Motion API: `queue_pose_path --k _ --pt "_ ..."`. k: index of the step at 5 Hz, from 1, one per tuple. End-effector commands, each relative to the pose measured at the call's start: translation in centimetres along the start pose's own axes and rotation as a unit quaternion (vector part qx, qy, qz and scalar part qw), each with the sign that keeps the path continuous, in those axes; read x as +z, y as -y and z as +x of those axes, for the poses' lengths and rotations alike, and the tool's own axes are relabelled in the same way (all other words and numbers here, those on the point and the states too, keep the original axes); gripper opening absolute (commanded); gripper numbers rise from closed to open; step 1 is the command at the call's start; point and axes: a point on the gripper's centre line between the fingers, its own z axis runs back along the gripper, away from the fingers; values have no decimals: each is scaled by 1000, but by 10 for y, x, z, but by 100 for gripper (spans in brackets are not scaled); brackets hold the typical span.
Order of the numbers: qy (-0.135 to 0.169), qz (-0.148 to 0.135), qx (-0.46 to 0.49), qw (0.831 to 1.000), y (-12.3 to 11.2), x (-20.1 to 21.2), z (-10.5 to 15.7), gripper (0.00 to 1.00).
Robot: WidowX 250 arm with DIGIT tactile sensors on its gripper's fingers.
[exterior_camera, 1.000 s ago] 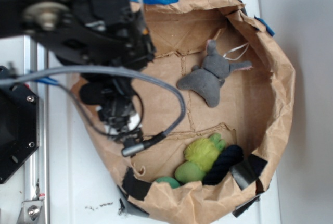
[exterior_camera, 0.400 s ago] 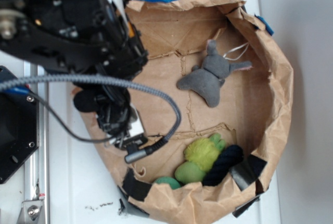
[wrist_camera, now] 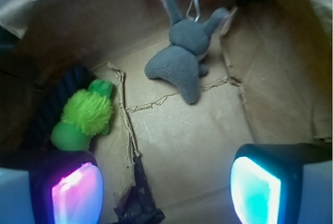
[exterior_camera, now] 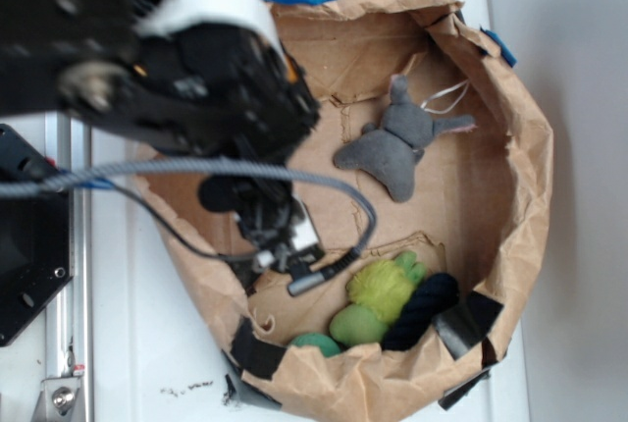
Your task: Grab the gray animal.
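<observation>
The flat gray plush animal (wrist_camera: 183, 52) lies well ahead of the empty, spread-fingered gripper (wrist_camera: 166, 185), slightly right.

White table (exterior_camera: 147, 343), plain gray wall or floor (exterior_camera: 579, 98) along its right edge, dark specks near bottom-left corner
</observation>
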Motion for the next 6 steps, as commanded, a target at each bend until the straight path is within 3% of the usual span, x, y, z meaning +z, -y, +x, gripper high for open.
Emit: queue_pose_path --k 1,3,5,6 --pt "29 12 9 999 10 -4 38 100" --pt "14 1 -16 1000 14 -51 57 100" --pt "24 -35 -37 998 15 -79 74 100" --pt "29 -22 -40 999 11 -86 84 100"
